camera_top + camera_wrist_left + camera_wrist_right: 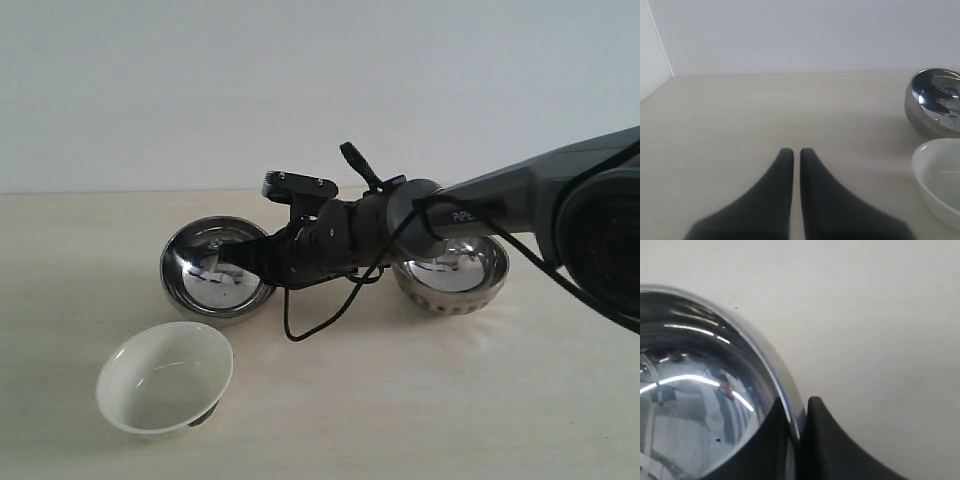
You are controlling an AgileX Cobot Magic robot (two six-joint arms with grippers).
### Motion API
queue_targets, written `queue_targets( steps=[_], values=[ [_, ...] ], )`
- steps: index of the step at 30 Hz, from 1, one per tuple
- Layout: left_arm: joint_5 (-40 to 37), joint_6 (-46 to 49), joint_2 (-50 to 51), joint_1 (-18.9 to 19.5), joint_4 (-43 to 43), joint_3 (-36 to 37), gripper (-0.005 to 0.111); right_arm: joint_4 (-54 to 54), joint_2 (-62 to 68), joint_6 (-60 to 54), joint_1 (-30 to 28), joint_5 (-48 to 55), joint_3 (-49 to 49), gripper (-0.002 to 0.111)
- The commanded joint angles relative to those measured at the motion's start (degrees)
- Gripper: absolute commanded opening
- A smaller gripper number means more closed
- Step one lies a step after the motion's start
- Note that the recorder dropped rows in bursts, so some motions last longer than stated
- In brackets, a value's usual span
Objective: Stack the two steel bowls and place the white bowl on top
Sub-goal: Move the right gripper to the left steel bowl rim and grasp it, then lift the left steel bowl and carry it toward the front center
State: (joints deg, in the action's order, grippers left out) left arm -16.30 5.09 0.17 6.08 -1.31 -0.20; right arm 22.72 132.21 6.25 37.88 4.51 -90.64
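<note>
My right end effector reaches low across, pinching the rim of the smooth steel bowl; left end effector sits closed.

Looks like a robot lab bench: bare pale tabletop, plain white wall meeting its far edge.

Pale beige tabletop, plain off-white wall behind it, the two meeting along a straight back edge.

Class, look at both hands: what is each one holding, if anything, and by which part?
The right hand grips the smooth steel bowl by its rim, one finger inside, one outside. The left hand holds nothing.
</note>
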Motion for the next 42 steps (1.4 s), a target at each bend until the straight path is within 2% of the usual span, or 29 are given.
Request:
queue_targets(
  steps=[1,5,10,16,20,24,29,42],
  values=[
    [0.4,-0.6,-0.2,0.0,-0.2,0.2,0.004,-0.3,-0.2,2.2,-0.1,-2.8,-0.3,0.000],
    [0.4,-0.6,-0.2,0.0,-0.2,0.2,0.004,-0.3,-2.4,2.2,-0.4,-3.5,-0.3,0.000],
    [0.4,-0.6,-0.2,0.0,-0.2,0.2,0.004,-0.9,-7.7,0.2,-1.9,0.8,-0.3,0.000],
    [0.4,-0.6,-0.2,0.0,-0.2,0.2,0.004,-2.7,-15.8,-1.8,-5.6,11.4,-0.3,0.000],
    [0.4,-0.6,-0.2,0.0,-0.2,0.2,0.004,-7.9,-20.7,-1.8,-7.4,20.8,-0.3,0.000],
    [0.4,-0.6,-0.2,0.0,-0.2,0.2,0.004,-12.7,-24.3,-1.8,-7.5,30.9,-0.3,0.000],
    [0.4,-0.6,-0.2,0.0,-0.2,0.2,0.004,-13.1,-25.5,-3.7,-7.5,40.3,1.7,0.000],
    [0.4,-0.6,-0.2,0.0,-0.2,0.2,0.004,-8.9,-26.4,-6.2,-7.6,31.1,18.9,0.000]
  ],
)
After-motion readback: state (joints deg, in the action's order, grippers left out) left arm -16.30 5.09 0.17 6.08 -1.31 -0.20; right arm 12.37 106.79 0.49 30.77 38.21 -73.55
